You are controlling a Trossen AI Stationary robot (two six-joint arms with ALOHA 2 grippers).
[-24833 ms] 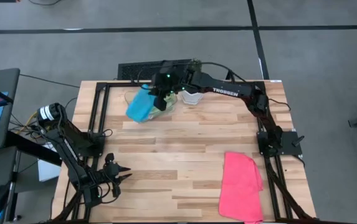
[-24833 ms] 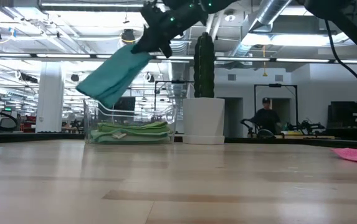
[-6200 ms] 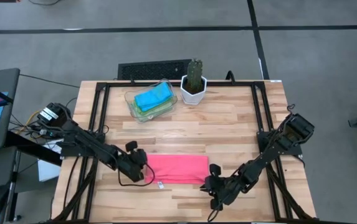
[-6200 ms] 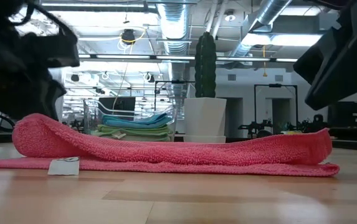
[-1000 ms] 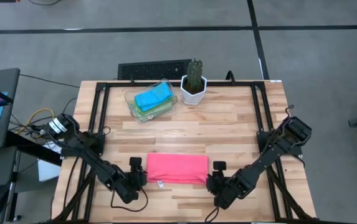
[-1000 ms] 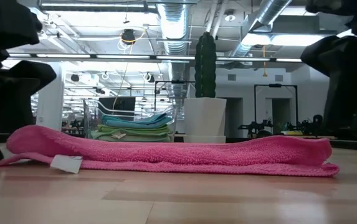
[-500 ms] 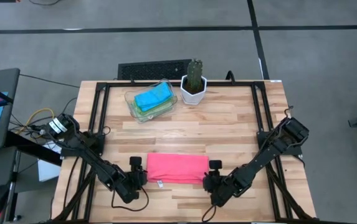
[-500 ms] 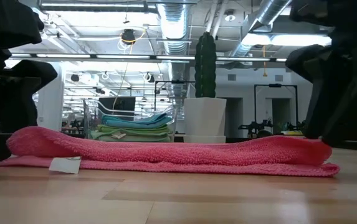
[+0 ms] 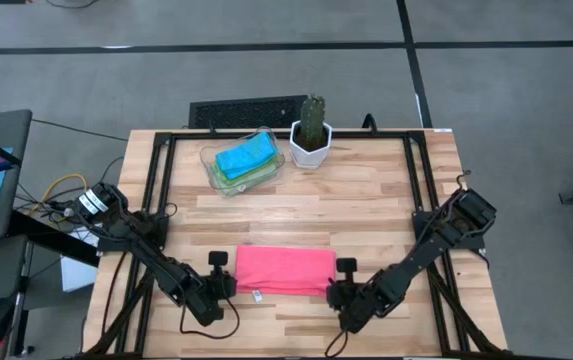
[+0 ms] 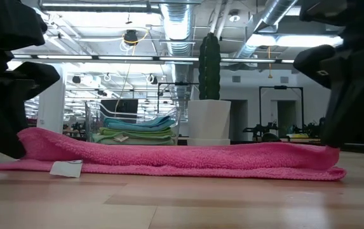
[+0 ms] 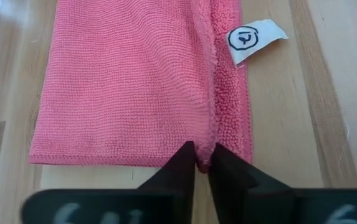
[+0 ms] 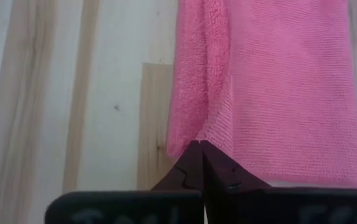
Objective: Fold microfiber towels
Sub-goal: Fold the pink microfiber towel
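Observation:
A hot pink towel point(image 9: 284, 270) lies folded into a flat band on the table's near middle, its white tag point(image 11: 253, 38) sticking out of its near long edge. My left gripper point(image 9: 228, 284) is at the band's left short end, shut on it. My right gripper point(image 9: 334, 290) is at the right short end, shut on it. Both arms lie low over the table. The blue and green towels point(image 9: 244, 160) lie stacked in the clear tray at the back. My left gripper pinches the towel's left short end point(image 11: 204, 159) between its two fingers, at the hem line near the near corner. The fingers come down at a slant from the table's left. The towel lies flat on the table. It has more than one layer. My right gripper has the towel's right short end point(image 12: 198, 138) at its shut fingertips, where the upper layer's edge meets the lower one. The fingers come down at a slant from the table's right. The towel lies flat on the table. How many layers it has, I cannot tell.
A clear tray point(image 9: 266, 176) with the stacked towels and a cactus in a white pot point(image 9: 311, 140) stand at the table's far edge. Black frame rails run along the table's left and right sides. Bare wood lies between the tray and the pink towel.
My right gripper has gone toward the table's near side, up to the pink towel's right end. My left gripper has closed in a little on the left end. The towel has moved from the table's right to the near middle.

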